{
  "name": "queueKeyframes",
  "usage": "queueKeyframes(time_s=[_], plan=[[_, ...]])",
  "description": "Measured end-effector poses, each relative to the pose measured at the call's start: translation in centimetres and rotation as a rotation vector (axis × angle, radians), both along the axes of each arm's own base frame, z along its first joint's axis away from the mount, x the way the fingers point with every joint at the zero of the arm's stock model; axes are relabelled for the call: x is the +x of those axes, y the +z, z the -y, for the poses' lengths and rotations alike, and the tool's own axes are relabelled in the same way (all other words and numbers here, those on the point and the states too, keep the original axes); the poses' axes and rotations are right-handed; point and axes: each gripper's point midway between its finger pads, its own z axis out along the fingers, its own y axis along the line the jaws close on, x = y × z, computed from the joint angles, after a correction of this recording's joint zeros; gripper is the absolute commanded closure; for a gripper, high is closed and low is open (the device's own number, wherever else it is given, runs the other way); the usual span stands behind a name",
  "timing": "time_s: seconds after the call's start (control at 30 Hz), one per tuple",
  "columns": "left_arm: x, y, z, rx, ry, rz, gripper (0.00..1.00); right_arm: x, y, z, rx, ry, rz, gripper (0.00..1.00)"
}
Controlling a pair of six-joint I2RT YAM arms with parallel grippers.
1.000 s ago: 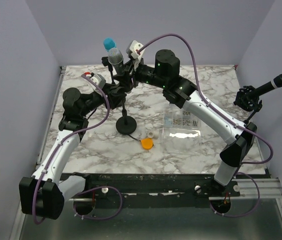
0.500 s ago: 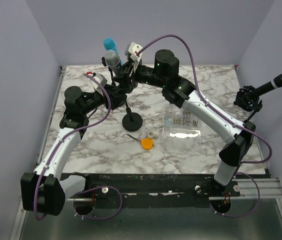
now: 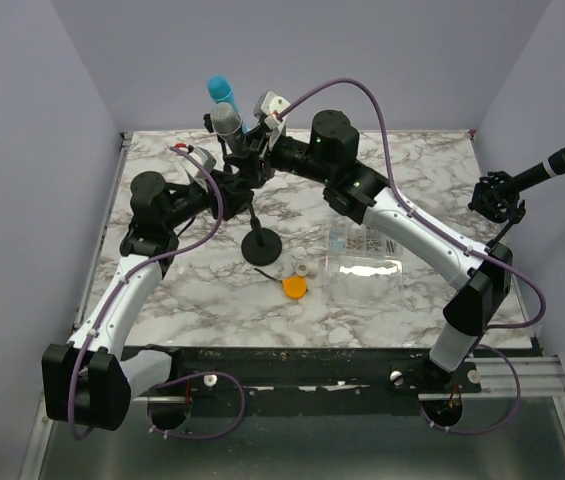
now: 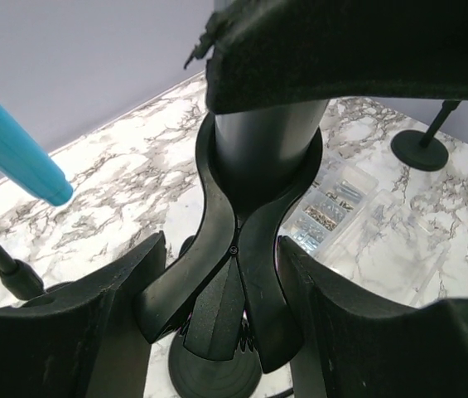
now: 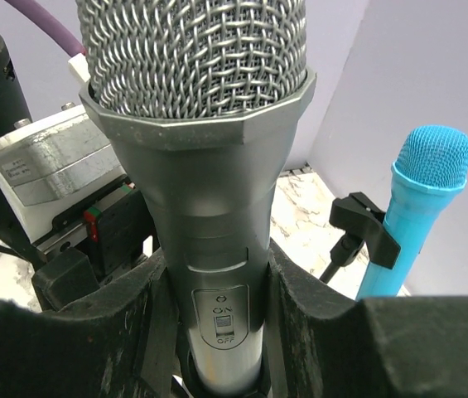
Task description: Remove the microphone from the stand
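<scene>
The silver microphone (image 3: pixel 227 120) stands upright in the clip of a black stand (image 3: pixel 262 245) near the middle of the table. In the right wrist view its mesh head and grey body (image 5: pixel 200 149) fill the frame. My right gripper (image 5: pixel 217 278) is shut on the body at the on/off switch, both pads touching. From the top, the right gripper (image 3: pixel 250 150) sits just below the head. My left gripper (image 3: pixel 230 183) is lower, shut on the stand's clip (image 4: pixel 234 274), whose two arms lie between the fingers (image 4: pixel 358 332). The round base shows below the clip.
A blue microphone (image 3: pixel 220 88) on its own stand is just behind the silver one, close to my right gripper. A black microphone (image 3: pixel 552 165) on a stand is at the right edge. A clear box of screws (image 3: pixel 364 250), an orange disc (image 3: pixel 294 288) and a small white cap (image 3: pixel 304 270) lie mid-table.
The stand's base has slid a little to the right and back, uncovering a small black piece beside the orange disc. Both arms shifted slightly with it. Both grips are unchanged.
</scene>
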Motion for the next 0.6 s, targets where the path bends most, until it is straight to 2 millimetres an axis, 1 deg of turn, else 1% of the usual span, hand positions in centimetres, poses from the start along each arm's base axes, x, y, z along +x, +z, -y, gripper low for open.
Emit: queueKeyframes(time_s=[0.03, 0.07, 0.1, 0.13, 0.3, 0.43, 0.5, 0.53, 0.6], plan=[[0.0, -0.2, 0.0, 0.0, 0.005, -0.007, 0.48, 0.0, -0.2, 0.1, 0.001, -0.007, 0.0, 0.99], [0.0, -0.5, -0.1, -0.001, 0.008, -0.013, 0.33, 0.0, -0.5, 0.2, -0.001, -0.015, -0.002, 0.99], [0.0, -0.6, 0.0, -0.001, 0.008, -0.015, 0.21, 0.0, -0.7, 0.3, 0.002, -0.021, 0.0, 0.99], [0.1, -0.6, 0.0, -0.006, 0.011, -0.012, 0.17, 0.0, -0.6, 0.3, 0.007, -0.028, 0.005, 0.99], [0.3, -0.6, -0.9, -0.016, 0.057, -0.016, 0.13, -0.1, -0.6, 0.5, 0.013, -0.045, 0.015, 0.99], [0.0, -0.1, -1.9, -0.014, 0.085, 0.012, 0.13, 0.1, -0.6, 0.6, 0.014, -0.06, 0.014, 0.99], [-0.2, 0.6, -2.2, -0.017, 0.092, 0.035, 0.17, 0.2, -0.6, 0.7, 0.014, -0.066, 0.014, 0.99], [-0.3, 0.8, -2.3, -0.018, 0.092, 0.046, 0.21, 0.2, -0.6, 0.7, 0.014, -0.068, 0.013, 0.99], [-0.4, 0.9, -2.3, -0.017, 0.083, 0.053, 0.26, 0.3, -0.6, 0.7, 0.014, -0.068, 0.013, 0.99]])
